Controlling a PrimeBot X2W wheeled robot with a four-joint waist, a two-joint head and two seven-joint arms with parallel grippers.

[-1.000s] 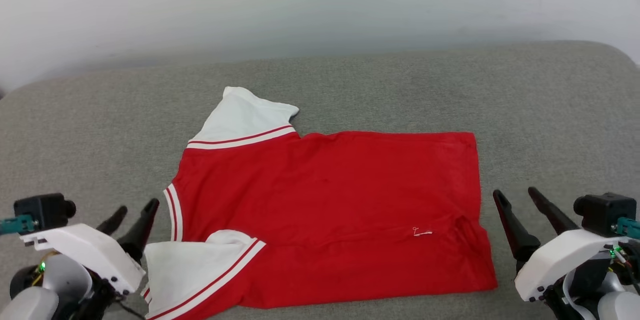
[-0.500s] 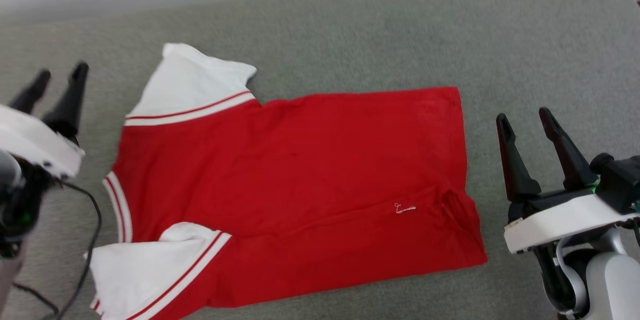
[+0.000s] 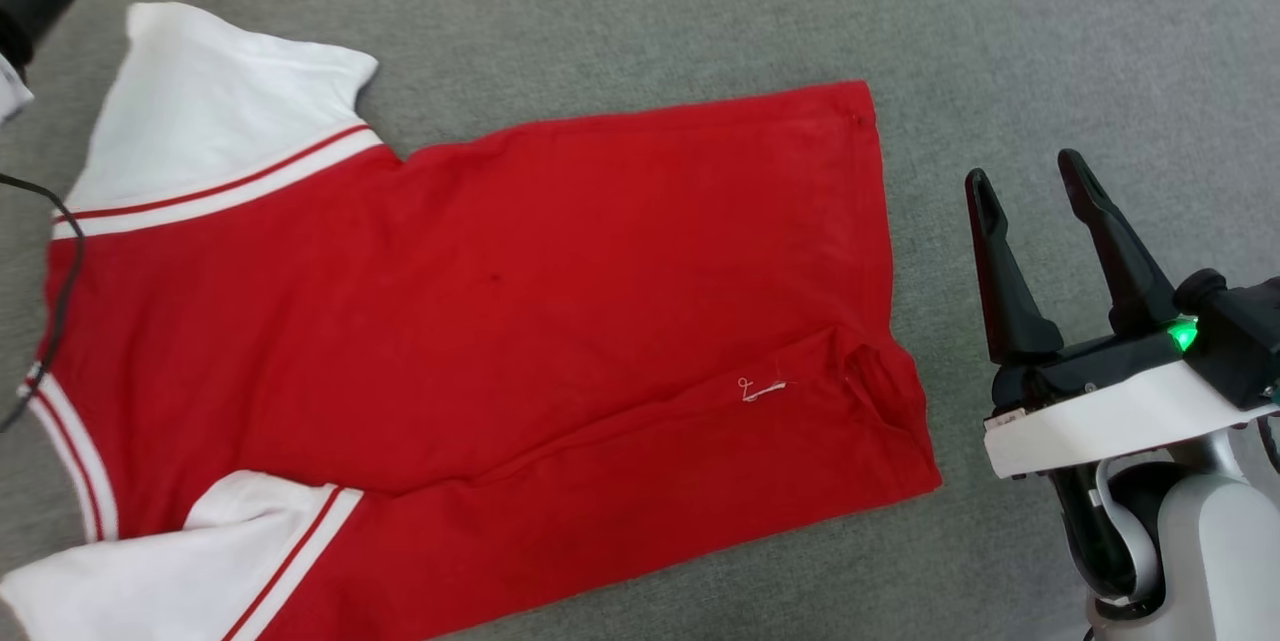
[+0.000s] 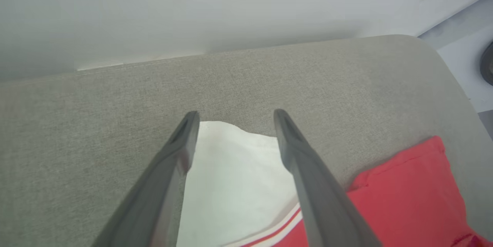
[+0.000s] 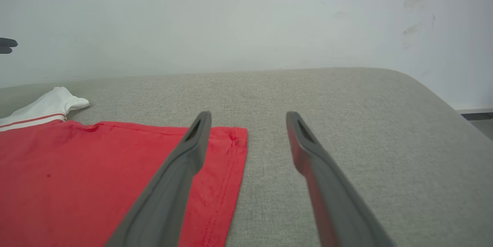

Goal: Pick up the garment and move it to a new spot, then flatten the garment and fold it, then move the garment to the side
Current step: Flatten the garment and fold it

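The garment [image 3: 480,341] lies spread on the grey cloth-covered worktop [image 3: 640,11], back up, collar end towards the robot's left and hem [image 3: 880,221] towards its right. It is not fully flat: the near sleeve [image 3: 180,561] is folded in over the body, and a ridge puckers the near hem corner [image 3: 870,381]. The left pincer [image 4: 235,118] is spread wide with nothing in it, its fingers straddling the tip of the far white sleeve [image 4: 231,170]. The right pincer [image 3: 1025,171] is equally wide and empty, standing just beside the hem, with one finger over the far hem corner in its wrist view and the other over bare cloth. The main risk, as I judge it, is an uneven grip. The fabric looks thin, so a pincer closing from above may slide over it and catch one layer or none, or nip the worktop covering along with it. If the left takes only the sleeve tip while the right takes the hem, the body will likely sag and twist between them, deepening the pucker. A dark cable [image 3: 50,301] also crosses the collar end and may snag or drag the trim.
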